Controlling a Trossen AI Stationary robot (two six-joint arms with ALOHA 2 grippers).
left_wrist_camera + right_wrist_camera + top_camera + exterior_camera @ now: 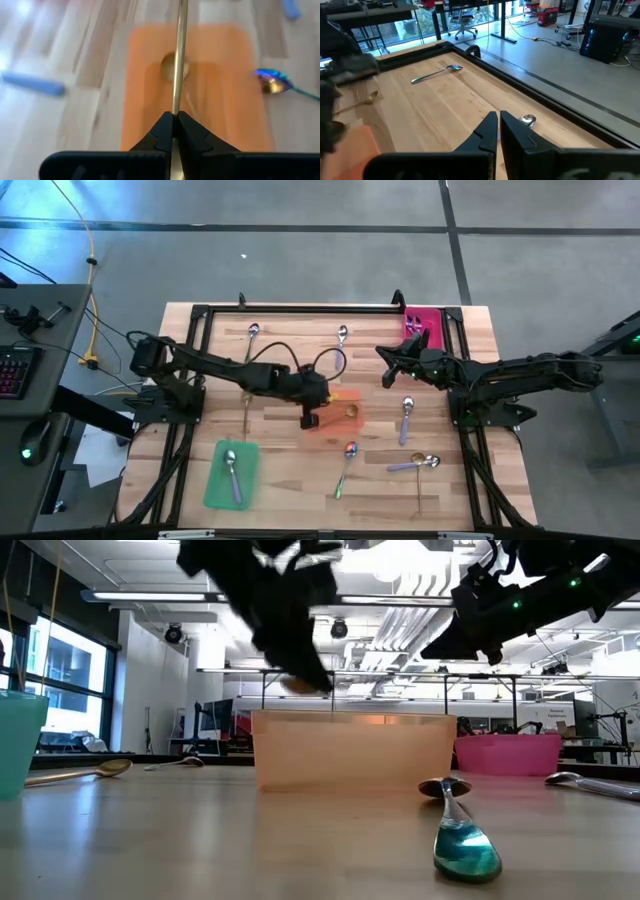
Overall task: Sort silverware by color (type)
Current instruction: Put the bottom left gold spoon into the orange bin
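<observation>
Wooden desk (270, 480) carries scattered silverware; left hand (175, 122) pinches gold spoon (176, 60) by its handle over orange tray (225, 85); stiff, light, prob. slippery, so grip mid-handle; right hand (498, 125) clenched, empty, raised nr pink tray (420, 320).

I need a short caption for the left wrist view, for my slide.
Left pincer holds a gold spoon by its handle over the orange tray.

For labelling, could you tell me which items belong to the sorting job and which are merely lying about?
Job: gold spoon in left gripper, rainbow spoon, orange tray, green tray, idle right gripper near pink tray.
Lying about: keyboard, yellow cable.
</observation>
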